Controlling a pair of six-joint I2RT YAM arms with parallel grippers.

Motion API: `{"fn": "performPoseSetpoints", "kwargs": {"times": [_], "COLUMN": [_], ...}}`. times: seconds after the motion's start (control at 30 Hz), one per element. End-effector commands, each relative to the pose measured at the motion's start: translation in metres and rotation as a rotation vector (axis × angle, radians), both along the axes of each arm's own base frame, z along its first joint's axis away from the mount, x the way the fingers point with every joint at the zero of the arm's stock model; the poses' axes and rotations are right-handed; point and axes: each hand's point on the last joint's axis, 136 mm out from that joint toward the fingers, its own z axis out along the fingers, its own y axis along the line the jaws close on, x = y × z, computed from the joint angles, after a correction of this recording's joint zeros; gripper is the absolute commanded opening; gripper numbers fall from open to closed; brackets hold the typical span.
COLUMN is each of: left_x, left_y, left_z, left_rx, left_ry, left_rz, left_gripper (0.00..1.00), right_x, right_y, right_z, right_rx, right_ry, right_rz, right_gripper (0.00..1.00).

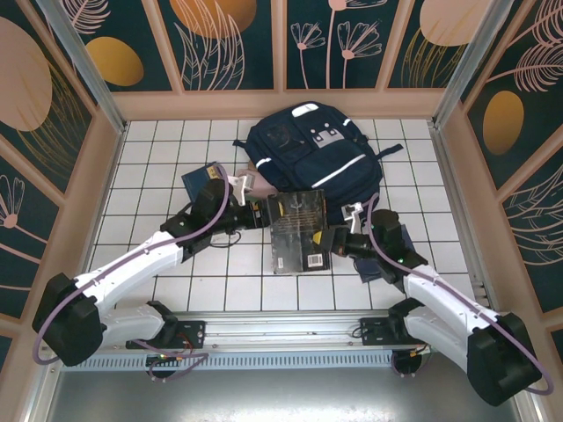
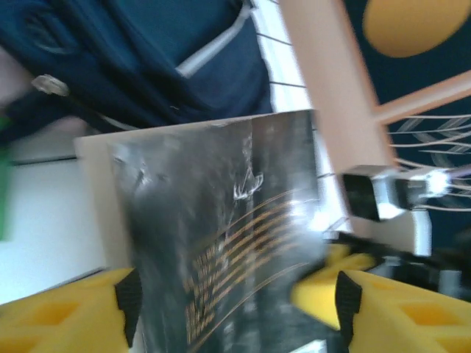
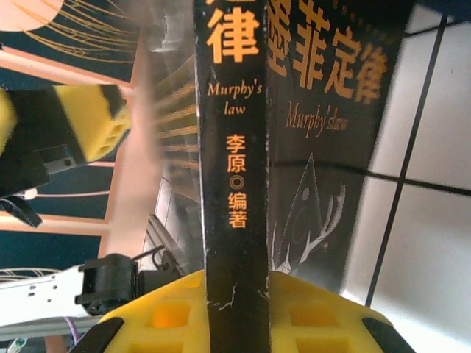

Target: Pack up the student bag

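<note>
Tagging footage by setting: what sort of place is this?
Probably a robot test cell: white-tiled table, floral wall panels around it, right gripper holding a book by the student bag.
</note>
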Motion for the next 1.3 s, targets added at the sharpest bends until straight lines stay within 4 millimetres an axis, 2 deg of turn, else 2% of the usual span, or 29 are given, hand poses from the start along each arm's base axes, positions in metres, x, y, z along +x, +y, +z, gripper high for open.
{"fn": "performPoseSetpoints", "kwargs": {"times": [0.0,0.13,0.27,0.5,0.6,0.83,1.0,1.13,1.2,1.27], "left_x": [0.010,-0.001,-0.014,-0.014,-0.014,-0.009,-0.010,-0.008,-0.007,-0.004], "left_y": [0.028,0.004,-0.022,-0.037,-0.042,-0.046,-0.047,-0.041,-0.039,-0.038], "left_z": [-0.023,-0.034,-0.029,-0.014,0.000,0.045,0.067,0.077,0.078,0.071], "left_rx": [0.148,0.022,-0.172,-0.322,-0.398,-0.552,-0.664,-0.701,-0.695,-0.649], "left_ry": [0.026,0.117,0.180,0.192,0.186,0.136,0.122,0.098,0.092,0.091], "left_rz": [0.085,-0.015,-0.113,-0.168,-0.185,-0.210,-0.240,-0.226,-0.213,-0.195], "left_gripper": [0.81,0.85,0.86,0.87,0.88,0.88,0.81,0.73,0.73,0.79], "right_x": [0.008,0.003,0.000,-0.007,-0.010,-0.013,-0.013,-0.011,-0.009,-0.009], "right_y": [0.000,0.008,0.013,0.015,0.014,0.011,0.010,0.007,0.005,0.003], "right_z": [0.032,0.057,0.080,0.135,0.150,0.153,0.146,0.141,0.139,0.140], "right_rx": [0.000,0.089,0.204,0.378,0.422,0.466,0.459,0.424,0.413,0.420], "right_ry": [-0.102,-0.102,-0.078,-0.114,-0.117,-0.096,-0.080,-0.077,-0.075,-0.075], "right_rz": [-0.001,0.054,0.086,0.125,0.138,0.122,0.113,0.087,0.071,0.068], "right_gripper": [0.00,0.00,0.00,0.00,0.00,0.00,0.00,0.00,0.00,0.00]}}
